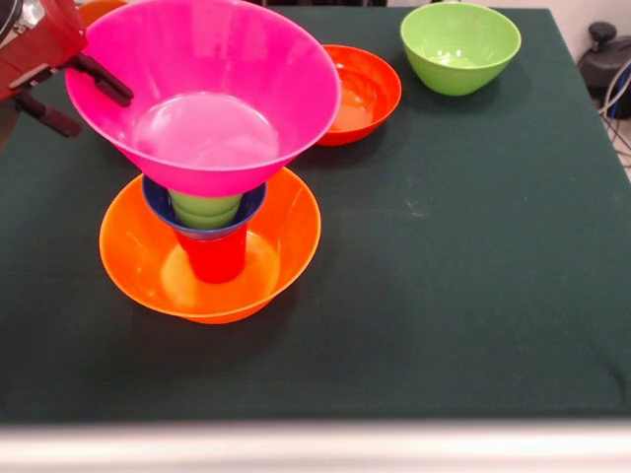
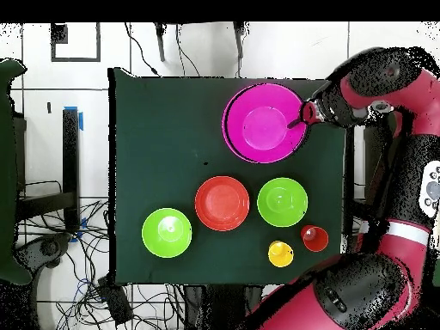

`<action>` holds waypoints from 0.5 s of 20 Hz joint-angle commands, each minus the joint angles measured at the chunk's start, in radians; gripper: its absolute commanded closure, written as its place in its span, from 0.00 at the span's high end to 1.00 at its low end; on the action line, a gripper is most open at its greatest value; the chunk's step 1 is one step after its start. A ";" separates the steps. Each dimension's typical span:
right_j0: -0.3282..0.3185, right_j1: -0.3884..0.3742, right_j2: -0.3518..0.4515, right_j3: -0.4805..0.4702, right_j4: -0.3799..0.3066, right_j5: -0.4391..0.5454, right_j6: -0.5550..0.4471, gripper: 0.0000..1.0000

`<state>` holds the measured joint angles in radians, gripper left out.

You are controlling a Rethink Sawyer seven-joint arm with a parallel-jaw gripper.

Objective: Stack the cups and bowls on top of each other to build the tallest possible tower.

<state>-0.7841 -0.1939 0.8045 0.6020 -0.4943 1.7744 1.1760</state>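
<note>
The tower stands in the large orange bowl (image 1: 133,251): a red cup (image 1: 212,258), the small blue bowl (image 1: 155,200) and light green cups (image 1: 204,209). The large pink bowl (image 1: 207,94) sits on top of the green cups. My gripper (image 1: 74,97) is at the pink bowl's left rim, one finger inside and one outside, set apart from each other. From overhead the pink bowl (image 2: 260,127) covers the tower, and the gripper (image 2: 301,116) is at its right rim.
A red-orange bowl (image 1: 365,94) sits just right of the pink bowl, with a light green bowl (image 1: 460,47) beyond it. Overhead also shows a second green bowl (image 2: 282,202), a yellow cup (image 2: 280,253) and a red cup (image 2: 314,238) near the robot's base.
</note>
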 commanded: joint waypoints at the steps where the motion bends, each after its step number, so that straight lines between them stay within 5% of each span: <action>1: 0.077 -0.012 0.048 -0.129 -0.107 0.185 -0.331 1.00; 10: 0.097 0.011 0.134 -0.245 -0.208 0.296 -0.360 1.00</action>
<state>-0.7396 -0.1928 0.8479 0.4504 -0.5721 1.9583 1.1760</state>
